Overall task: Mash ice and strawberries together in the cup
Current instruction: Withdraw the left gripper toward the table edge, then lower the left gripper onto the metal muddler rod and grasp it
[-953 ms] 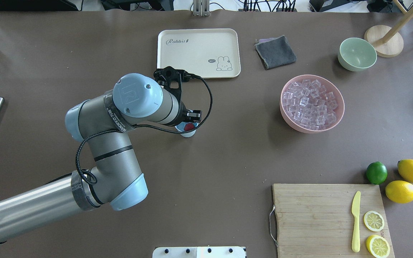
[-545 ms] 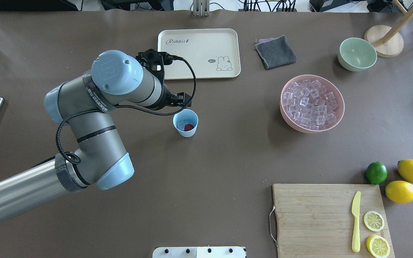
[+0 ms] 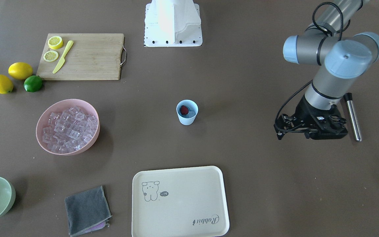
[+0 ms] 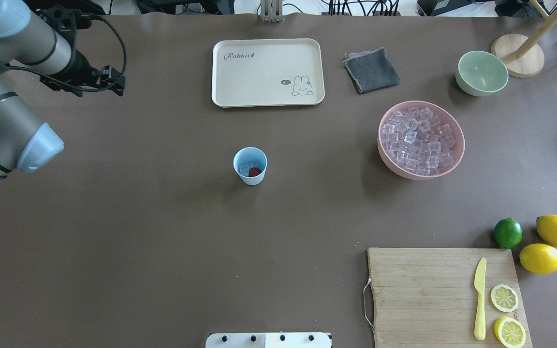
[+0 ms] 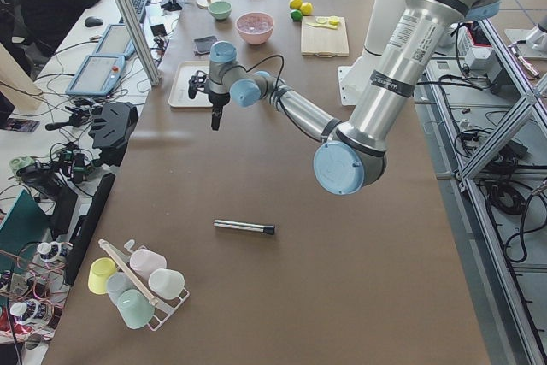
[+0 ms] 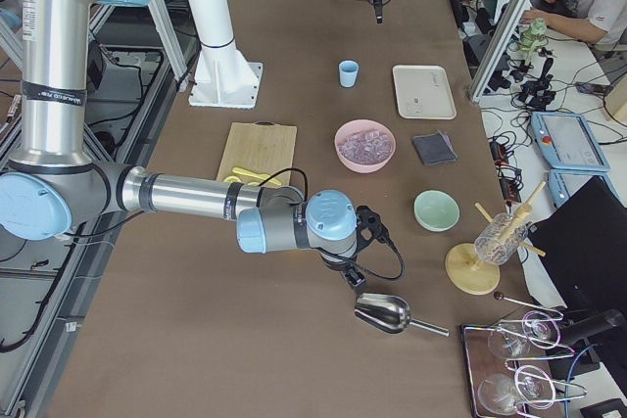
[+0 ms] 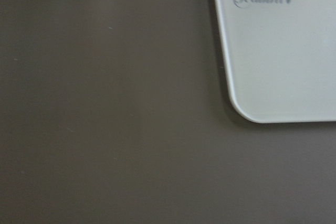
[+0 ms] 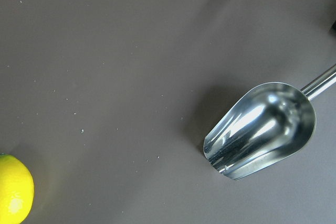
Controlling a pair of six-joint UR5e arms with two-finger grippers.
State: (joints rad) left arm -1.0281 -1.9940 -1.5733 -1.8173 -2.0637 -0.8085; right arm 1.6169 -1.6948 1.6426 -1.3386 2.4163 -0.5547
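Left end effector [image 4: 115, 83] apart from tray [image 4: 259, 82] lettered "Rabbit"; spread or pressed, cannot tell.

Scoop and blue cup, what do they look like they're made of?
The scoop: likely polished metal, mirror-bright with sharp reflections. The cup: probably matte plastic, opaque light blue, thin even wall, no glare.

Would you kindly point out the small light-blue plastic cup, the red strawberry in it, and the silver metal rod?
small light-blue plastic cup [image 3: 186, 120]: front-facing view, outer wall.
red strawberry [image 3: 184, 110]: front-facing view, red body.
silver metal rod [image 3: 353, 118]: front-facing view, mid-shaft.
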